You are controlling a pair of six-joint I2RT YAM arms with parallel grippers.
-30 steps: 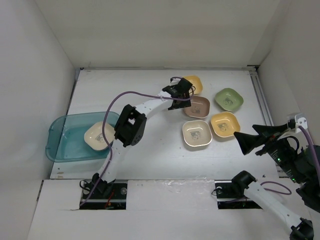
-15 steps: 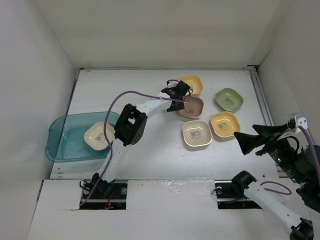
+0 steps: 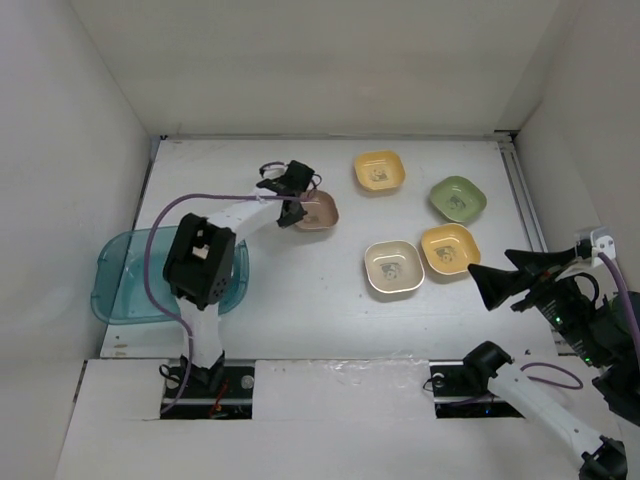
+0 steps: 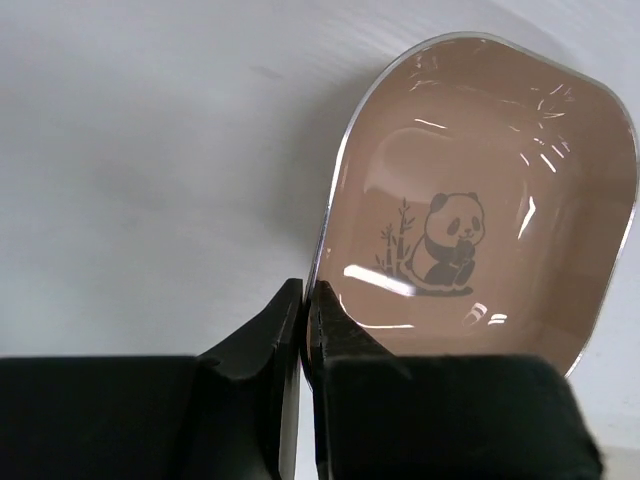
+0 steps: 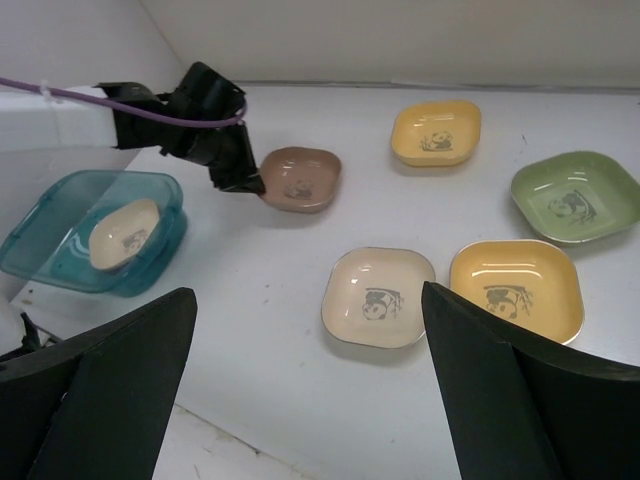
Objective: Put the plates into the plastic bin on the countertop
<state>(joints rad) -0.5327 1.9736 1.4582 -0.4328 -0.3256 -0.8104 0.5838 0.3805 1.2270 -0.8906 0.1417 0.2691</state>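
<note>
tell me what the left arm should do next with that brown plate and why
Probably carry it across to the plastic bin before opening. The left gripper is shut on the rim of the brown plate, well short of the bin, which holds one cream plate with bare floor beside it.

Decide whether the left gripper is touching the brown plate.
Touching. The left wrist view shows the left gripper pinching the rim of the brown plate, no gap visible.
</note>
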